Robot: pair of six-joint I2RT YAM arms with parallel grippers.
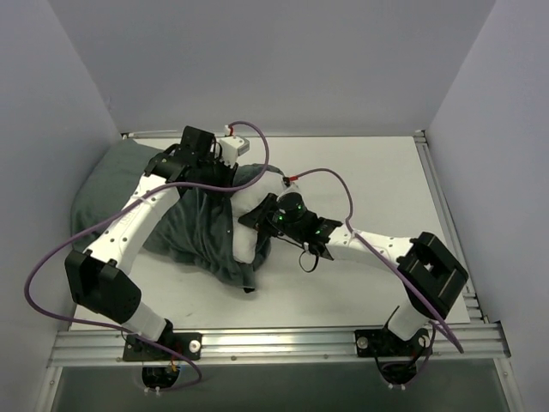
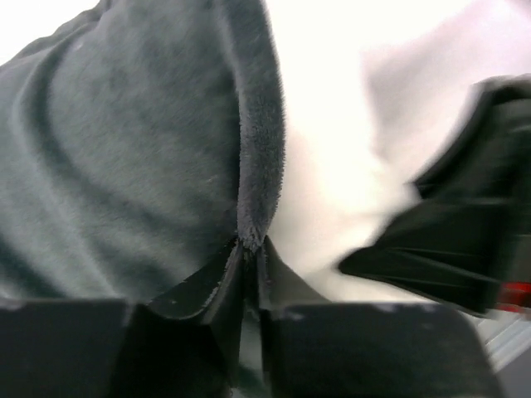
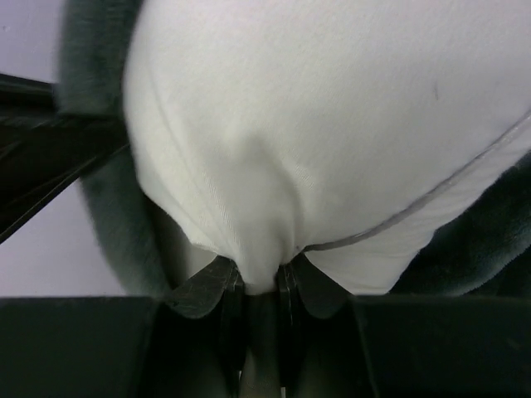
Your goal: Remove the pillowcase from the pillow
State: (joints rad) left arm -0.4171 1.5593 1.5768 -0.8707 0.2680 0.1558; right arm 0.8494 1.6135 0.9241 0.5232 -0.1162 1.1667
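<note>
Now mid-strip | left gripper (image 2: 249, 257) clamped on pillowcase (image 1: 107, 193) hem; right gripper (image 3: 261, 282) pinching pillow (image 1: 254, 239) corner | bundle spans desk's left edge to centre | next, likely — pull apart, cover leftward, grips firm.

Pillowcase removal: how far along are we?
Done: one end of the plump white pillow pokes out of the grey-green soft fabric pillowcase. In hand: the left gripper is shut on the pillowcase's hem, and the right gripper pinches the exposed pillow end. Left: the cover looks full, so most of the pillow has yet to be pulled out.
</note>
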